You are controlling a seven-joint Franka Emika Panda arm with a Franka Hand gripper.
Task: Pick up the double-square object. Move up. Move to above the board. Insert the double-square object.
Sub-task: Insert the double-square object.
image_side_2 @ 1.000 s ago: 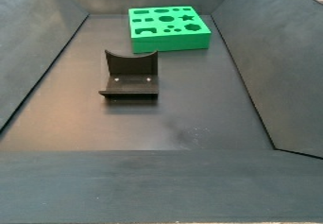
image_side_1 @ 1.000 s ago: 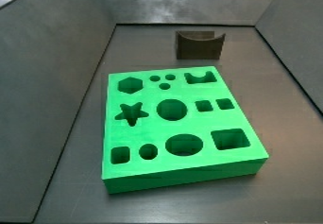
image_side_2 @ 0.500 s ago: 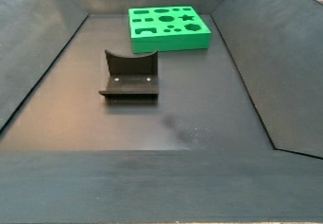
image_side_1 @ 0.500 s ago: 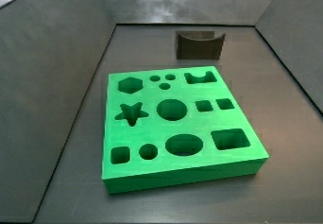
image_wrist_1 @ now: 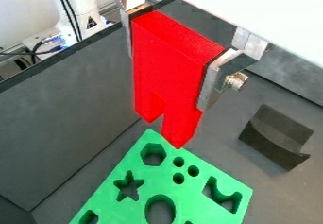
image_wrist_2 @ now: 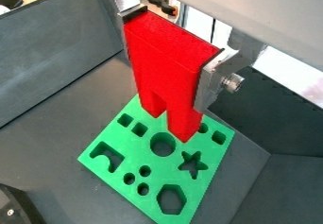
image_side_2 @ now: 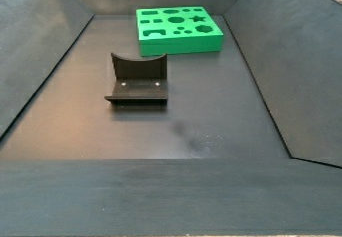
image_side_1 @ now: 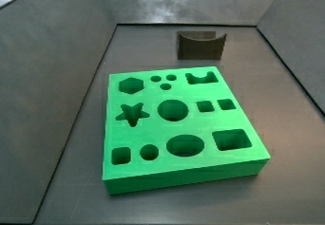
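Tool [image_wrist_1: 177, 62] status as I read it from both wrist views: closed on the red piece [image_wrist_1: 171, 72], one silver finger [image_wrist_1: 231, 72] flat against each side face, with the piece filling the gap between them. I see the same grip in the second wrist picture, tool [image_wrist_2: 171, 53] and red piece [image_wrist_2: 167, 77] alike. The piece hangs with its two prongs pointing down, split by a slot.

Reference landmark: the board [image_side_1: 178, 124].
- The red piece is raised above the board, clear of its surface; in a wrist view the prongs sit over the board's [image_wrist_2: 158, 157] round and star cut-outs, but I cannot tell which hole they line up with.
- In a wrist view the board [image_wrist_1: 164, 185] lies below the prong tips, with the fixture [image_wrist_1: 280, 133] off to one side of it on the bench.
- In both side views the board lies flat on the bench [image_side_1: 254, 67], and the fixture [image_side_1: 200, 44] stands beyond one board edge, well apart from it.
- In a side view the fixture [image_side_2: 136, 81] stands nearer the camera than the board [image_side_2: 178, 29].

Neither side view shows the tool or the red piece.
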